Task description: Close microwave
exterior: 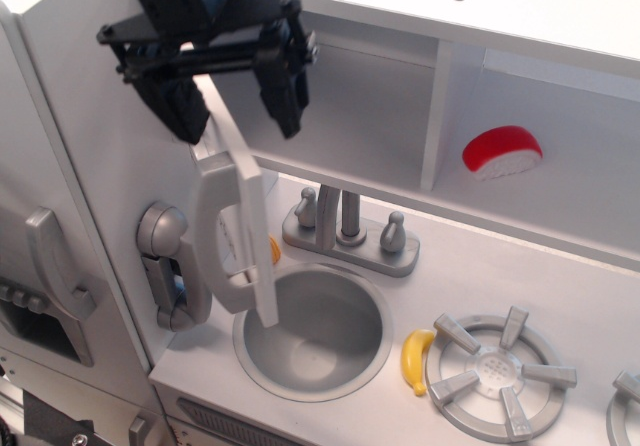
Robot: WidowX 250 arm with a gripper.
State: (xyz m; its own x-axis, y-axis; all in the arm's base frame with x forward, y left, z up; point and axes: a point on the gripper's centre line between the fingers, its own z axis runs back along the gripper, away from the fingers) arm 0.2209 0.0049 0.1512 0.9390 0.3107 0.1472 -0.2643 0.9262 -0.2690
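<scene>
from the one camera i see my gripper high on the left, black, its two fingers spread apart and pointing down. the fingers straddle the top edge of the microwave door, one on either side of it; i cannot tell whether either pad presses on the wood, and they are not clenched on it.

the door is swung partway out from the white cabinet and stands edge-on to me, hanging over the left rim of the sink. its big grey handle faces left, toward the cabinet side. the cubby behind it is only partly hidden from me by the gripper and the door.

on the cabinet side, left of the door, a grey toy phone hangs, and further left is a grey door handle.

on the table a grey tap stands behind the sink, a yellow banana lies between the sink and a grey burner, and a small orange thing peeks out just behind the door. on the open shelf to the right sits a red and white piece.
</scene>
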